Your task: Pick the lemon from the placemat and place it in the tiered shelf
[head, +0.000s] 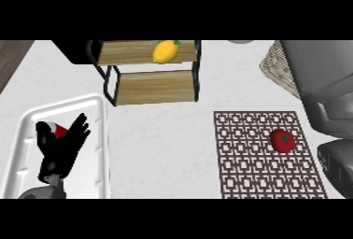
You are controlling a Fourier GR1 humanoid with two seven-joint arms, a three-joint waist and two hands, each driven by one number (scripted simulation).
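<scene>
A pale, faintly marbled surface (172,140) fills the view, with a dark strip at its far left edge. The tiered shelf (148,70), a black wire frame with two wooden boards, stands at the far side and serves as the landmark. The lemon (164,51) already lies on its upper board, toward that board's right end. Its long axis runs roughly from near to far, tilted slightly, with the green-tipped end pointing away and to the right.

Near-right of the shelf lies the patterned placemat (265,154), carrying only a red tomato (282,141). Near-left of the shelf sits a white tray (27,149).

The left hand (62,147) shows over that tray, fingers straight and spread, holding nothing, resting. A small red thing is partly hidden beside it. From this hand the lemon lies well away, far and to the right. The right hand is out of sight; a grey arm bulk crowds the right edge.

Judging by how things lie, the placing looks done.
</scene>
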